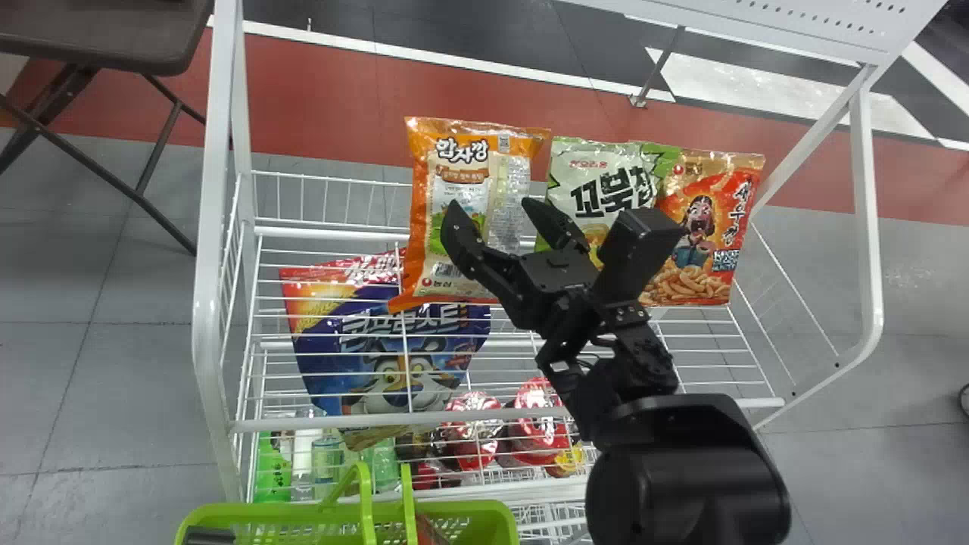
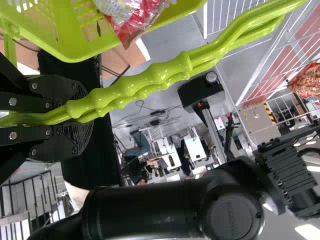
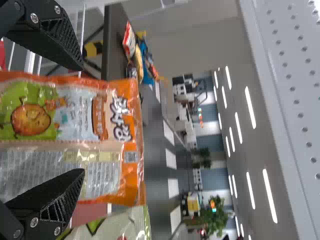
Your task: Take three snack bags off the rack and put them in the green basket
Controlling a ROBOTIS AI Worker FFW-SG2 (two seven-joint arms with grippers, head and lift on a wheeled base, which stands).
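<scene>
- The right gripper (image 1: 490, 216) has its fingers spread by the orange snack bag (image 1: 447, 170), upright on the rack (image 1: 219, 318) at eleven o'clock from the head view's centre; whether they touch, one cannot tell.
- The green-and-white bag (image 1: 598, 170) and red-orange bag (image 1: 708, 257) stand at three o'clock from the orange one, the blue bag (image 1: 394, 333) at seven.
- The left gripper (image 2: 75, 110) pinches the handles (image 2: 160, 75) of the green basket (image 1: 265, 512), at seven o'clock from centre.

Four glossy printed snack bags (image 1: 430, 178) on one white metal rack (image 1: 213, 189); one red-and-clear packet (image 2: 129, 22) in one lime-green plastic basket (image 1: 265, 512).
</scene>
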